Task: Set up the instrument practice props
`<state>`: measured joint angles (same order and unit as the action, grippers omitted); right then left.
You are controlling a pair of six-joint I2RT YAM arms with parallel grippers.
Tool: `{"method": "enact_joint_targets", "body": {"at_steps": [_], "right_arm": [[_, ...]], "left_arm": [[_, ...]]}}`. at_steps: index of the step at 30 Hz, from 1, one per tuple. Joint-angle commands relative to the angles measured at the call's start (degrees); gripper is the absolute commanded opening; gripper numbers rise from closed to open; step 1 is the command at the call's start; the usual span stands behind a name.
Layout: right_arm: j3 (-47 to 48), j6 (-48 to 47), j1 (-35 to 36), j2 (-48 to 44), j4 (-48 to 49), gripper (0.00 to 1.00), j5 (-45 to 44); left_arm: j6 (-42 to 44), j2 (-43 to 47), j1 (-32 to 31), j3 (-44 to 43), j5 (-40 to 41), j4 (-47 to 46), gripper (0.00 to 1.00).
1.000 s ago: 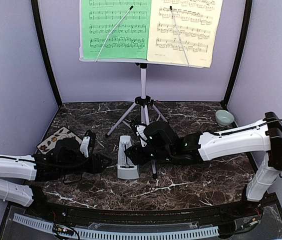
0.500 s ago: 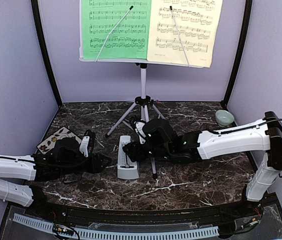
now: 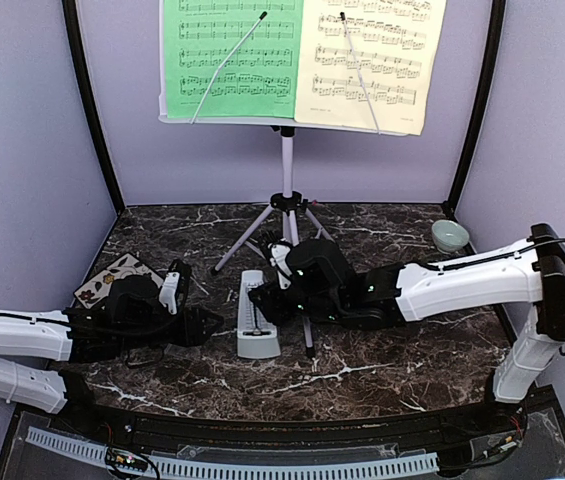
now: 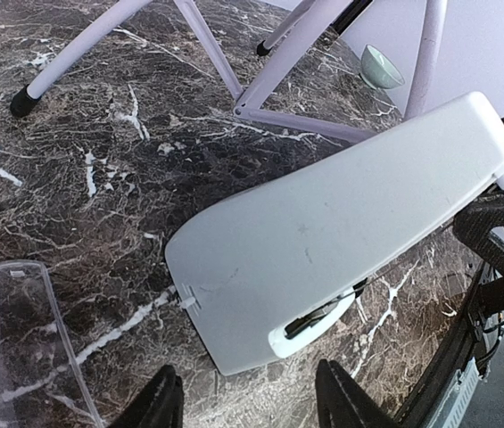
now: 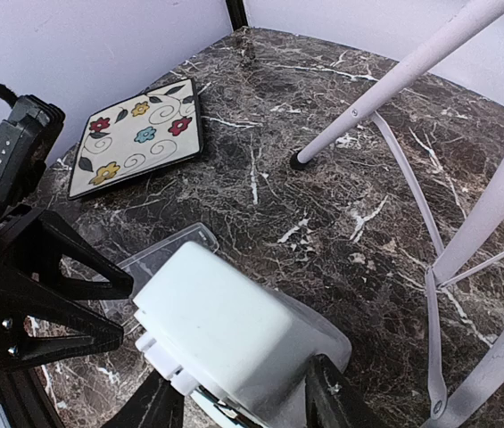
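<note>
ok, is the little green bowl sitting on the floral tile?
No, the bowl sits on the marble in the far right corner, while the floral tile lies well apart on the left side.

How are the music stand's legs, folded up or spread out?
Spread out: on the music stand, white legs splay outward onto the table.

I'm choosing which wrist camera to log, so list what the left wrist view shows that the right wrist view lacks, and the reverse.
Only the left wrist view: the small pale-green bowl, far back. Only the right wrist view: the floral tile. Both: the metronome standing upright, the stand's white legs, the clear cover beside the metronome, and the marble table.
</note>
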<state>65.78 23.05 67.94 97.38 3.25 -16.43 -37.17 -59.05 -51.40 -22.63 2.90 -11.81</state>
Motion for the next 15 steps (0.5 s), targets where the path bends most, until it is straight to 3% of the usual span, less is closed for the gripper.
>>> {"method": "enact_joint_targets", "body": {"at_steps": [1, 15], "right_arm": [[-2.78, 0.37, 0.08, -1.94, 1.38, 0.44, -1.16], [-5.32, -0.81, 0.05, -3.5, 4.25, 0.47, 1.72]], "left_arm": [[0.7, 0.26, -0.27, 0.24, 0.45, 0.41, 0.53], [1.55, 0.25, -0.28, 0.05, 0.36, 0.26, 0.52]]}}
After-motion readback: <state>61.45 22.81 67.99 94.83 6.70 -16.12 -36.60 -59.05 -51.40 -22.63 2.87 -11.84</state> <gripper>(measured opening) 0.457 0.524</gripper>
